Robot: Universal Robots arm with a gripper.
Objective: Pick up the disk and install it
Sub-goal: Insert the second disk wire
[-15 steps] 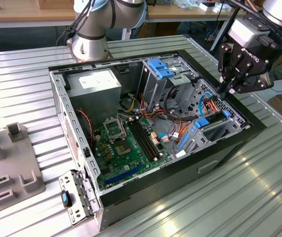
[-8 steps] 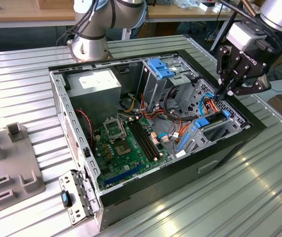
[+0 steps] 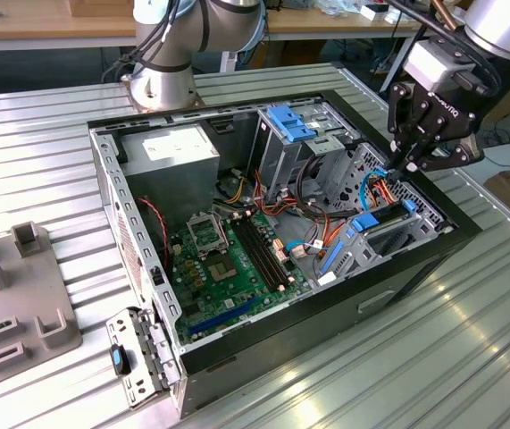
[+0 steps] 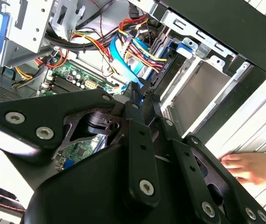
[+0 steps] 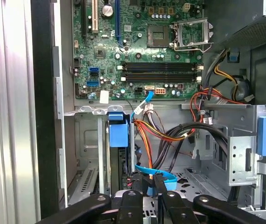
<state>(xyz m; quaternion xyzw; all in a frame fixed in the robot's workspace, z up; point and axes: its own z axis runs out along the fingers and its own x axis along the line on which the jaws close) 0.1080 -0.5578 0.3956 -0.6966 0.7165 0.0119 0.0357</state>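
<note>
Here's the gripper (image 3: 399,165), hanging over the front corner of the open computer case (image 3: 138,241), with the tips just above the drive bay. In the first wrist view its fingers (image 5: 159,183) are drawn nearly together, and I can't make out anything held between them. A blue data cable (image 5: 155,173) runs right beneath.

The disk (image 5: 119,135) stands on edge in that front bay of the case, bright blue carrier uppermost and the dark body dropping into the slot. In the exterior view it's the dark strip with blue tabs (image 3: 384,223) below the gripper.

To my eye, doing this well means pressing squarely on the carrier, in line with the slot, and staying off the loose orange and yellow wires (image 5: 163,133) crowding the bay.

The case sits on a ribbed metal surface (image 3: 58,134), with a grey fixture (image 3: 13,295) off its open side. A person's hand (image 4: 251,168) rests on the surface off a long side of the case. Wooden benches (image 3: 49,22) stand behind the case.
</note>
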